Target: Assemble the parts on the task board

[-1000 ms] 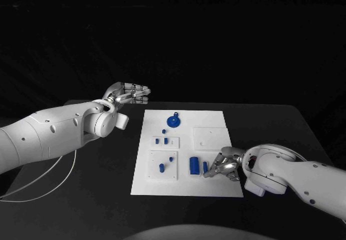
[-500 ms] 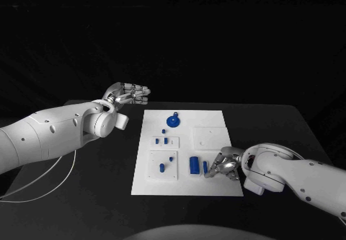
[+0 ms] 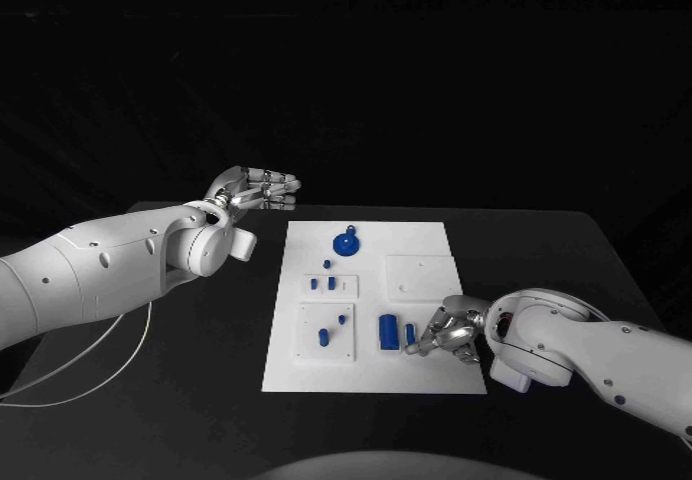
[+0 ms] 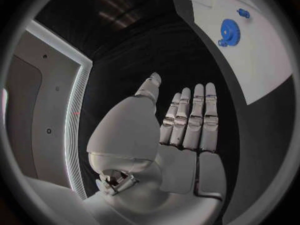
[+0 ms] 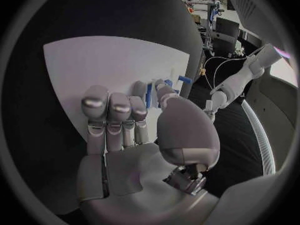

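On the white task board point(image 3: 372, 300), mid-table, a slim blue peg point(image 3: 410, 333) lies beside a thicker blue cylinder point(image 3: 387, 331), the right hand point(image 3: 450, 334) having stayed practically still since a second ago, fingertips at the peg; whether it grips is unclear. The left hand point(image 3: 257, 187) stays raised over the black table point(image 3: 548, 260), fingers extended, empty, near the blue gear point(image 3: 346, 241).

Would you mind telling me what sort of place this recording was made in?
Probably a robotics lab test bench: a black table against a dark backdrop, a white task board with small blue parts on it, and equipment stands in the right wrist view.
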### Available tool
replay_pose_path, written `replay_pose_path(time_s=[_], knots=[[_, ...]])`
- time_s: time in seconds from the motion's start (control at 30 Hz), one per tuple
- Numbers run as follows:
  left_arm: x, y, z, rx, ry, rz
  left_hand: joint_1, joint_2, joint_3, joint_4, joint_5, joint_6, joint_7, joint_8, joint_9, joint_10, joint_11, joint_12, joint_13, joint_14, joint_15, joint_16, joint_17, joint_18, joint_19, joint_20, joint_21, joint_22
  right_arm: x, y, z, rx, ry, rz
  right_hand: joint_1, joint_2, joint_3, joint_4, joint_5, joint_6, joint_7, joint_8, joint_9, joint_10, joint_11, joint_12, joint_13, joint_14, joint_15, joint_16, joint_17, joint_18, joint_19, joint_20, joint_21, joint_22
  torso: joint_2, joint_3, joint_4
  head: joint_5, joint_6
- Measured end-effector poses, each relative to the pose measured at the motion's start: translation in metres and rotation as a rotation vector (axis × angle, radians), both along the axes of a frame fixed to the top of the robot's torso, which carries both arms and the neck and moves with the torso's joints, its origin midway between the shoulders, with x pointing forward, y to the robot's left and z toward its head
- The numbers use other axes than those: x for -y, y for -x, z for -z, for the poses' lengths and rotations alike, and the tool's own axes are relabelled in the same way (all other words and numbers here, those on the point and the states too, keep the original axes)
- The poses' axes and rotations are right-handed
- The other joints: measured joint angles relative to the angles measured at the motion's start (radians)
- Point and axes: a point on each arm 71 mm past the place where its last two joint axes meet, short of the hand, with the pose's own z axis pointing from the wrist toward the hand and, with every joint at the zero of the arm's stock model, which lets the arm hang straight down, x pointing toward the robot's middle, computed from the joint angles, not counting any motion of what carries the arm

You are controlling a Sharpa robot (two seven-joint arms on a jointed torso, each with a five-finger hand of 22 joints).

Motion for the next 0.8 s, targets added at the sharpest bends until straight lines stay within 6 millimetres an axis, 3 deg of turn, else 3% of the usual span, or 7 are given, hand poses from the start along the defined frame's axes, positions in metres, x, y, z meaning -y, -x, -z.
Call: replay_pose_path(time_s=[0.07,0.17,0.27,0.47,0.57,0.67,0.8], knots=[[0.0,0.0,0.0,0.0,0.0,0.0,0.0,0.0,0.0,0.0,0.0,0.0,0.0,0.0,0.0,0.0,0.0,0.0,0.0,0.0,0.0,0.0,0.0,0.0,0.0,0.0,0.0,0.0,0.002,0.0,-0.001,-0.001,-0.009,-0.002,0.011,-0.005,-0.046,0.018,0.0,-0.016,0.005,0.0,-0.026,-0.008,0.008,-0.016,-0.009,-0.007,0.007,-0.018,-0.01,0.0,-0.003,0.004,-0.028,0.0,0.0,-0.0001,-0.0002,-0.001,0.002],[0.0,0.0,0.0,-0.001,0.0,0.0,0.0,0.0,0.0,0.0,0.0,0.0,0.0,0.0,0.0,0.0,0.0,0.0,0.0,0.0,0.0,0.0,0.0,0.0,0.0,0.0,0.0,0.0,0.007,-0.005,-0.004,0.006,-0.028,0.002,0.031,0.006,-0.107,0.033,0.005,-0.057,0.028,0.0,-0.064,-0.028,0.017,-0.042,-0.025,-0.023,0.015,-0.045,-0.029,0.0,-0.002,0.013,-0.081,0.0,-0.001,-0.0003,-0.0012,-0.004,0.008],[-0.001,0.001,0.0,-0.005,0.009,-0.004,0.0,0.0,0.0,0.0,0.0,0.0,0.0,0.0,0.0,0.0,0.0,0.0,0.0,0.0,0.0,0.0,0.0,0.0,0.0,0.0,0.0,0.0,0.016,-0.016,-0.009,0.022,-0.049,0.022,0.052,0.016,-0.176,0.043,0.018,-0.084,0.044,-0.013,-0.13,-0.034,0.023,-0.043,-0.033,-0.025,0.017,-0.046,-0.031,0.0,0.0,0.018,-0.105,0.0,-0.003,-0.0021,-0.0024,-0.006,0.017],[-0.003,0.001,0.001,-0.017,0.031,-0.019,0.0,0.0,0.0,0.0,0.0,0.004,-0.004,0.0,0.0,0.0,0.0,0.0,0.0,0.0,0.0,0.0,0.0,0.0,0.0,0.0,0.0,0.0,0.035,-0.045,-0.026,0.069,-0.084,0.063,0.06,0.015,-0.205,0.056,0.019,-0.086,0.045,-0.009,-0.182,-0.038,0.027,-0.043,-0.045,-0.027,0.019,-0.046,-0.035,0.0,0.0,0.018,-0.117,0.0,-0.01,-0.0067,-0.0055,-0.014,0.046],[-0.005,0.001,0.001,-0.023,0.041,-0.029,0.0,0.0,0.0,0.0,0.0,0.004,-0.004,0.0,0.0,0.0,0.0,0.0,0.0,0.0,0.0,0.0,0.0,0.0,0.0,0.0,0.0,0.0,0.041,-0.061,-0.037,0.106,-0.115,0.084,0.064,0.025,-0.21,0.043,0.019,-0.101,0.054,-0.009,-0.244,-0.059,0.032,-0.08,-0.079,-0.044,0.027,-0.082,-0.064,0.0,-0.001,0.027,-0.18,0.0,-0.016,-0.0097,-0.0074,-0.02,0.069],[-0.007,-0.001,0.001,-0.026,0.048,-0.042,0.0,0.0,0.002,-0.002,0.0,0.008,-0.008,0.0,0.0,0.0,0.0,0.0,0.0,0.0,0.0,0.0,0.0,0.0,0.0,0.0,0.0,0.0,0.047,-0.079,-0.046,0.159,-0.168,0.125,0.07,0.084,-0.205,-0.028,0.019,-0.113,0.06,-0.009,-0.278,-0.124,0.039,-0.292,-0.253,-0.088,0.037,-0.199,-0.17,0.017,-0.004,0.04,-0.481,-0.052,-0.021,-0.0109,-0.0095,-0.028,0.1],[-0.008,-0.005,0.002,-0.027,0.053,-0.061,0.004,0.004,0.003,-0.003,0.0,0.012,-0.012,0.0,0.0,0.0,0.0,0.0,0.0,0.0,0.0,0.0,0.0,0.0,0.0,0.0,0.0,0.0,0.051,-0.098,-0.05,0.236,-0.275,0.194,0.097,0.145,-0.191,-0.108,0.028,-0.123,0.068,-0.009,-0.315,-0.17,0.058,-0.417,-0.419,-0.164,0.059,-0.287,-0.273,0.026,-0.047,0.068,-0.649,-0.169,-0.031,-0.011,-0.01,-0.038,0.139]])
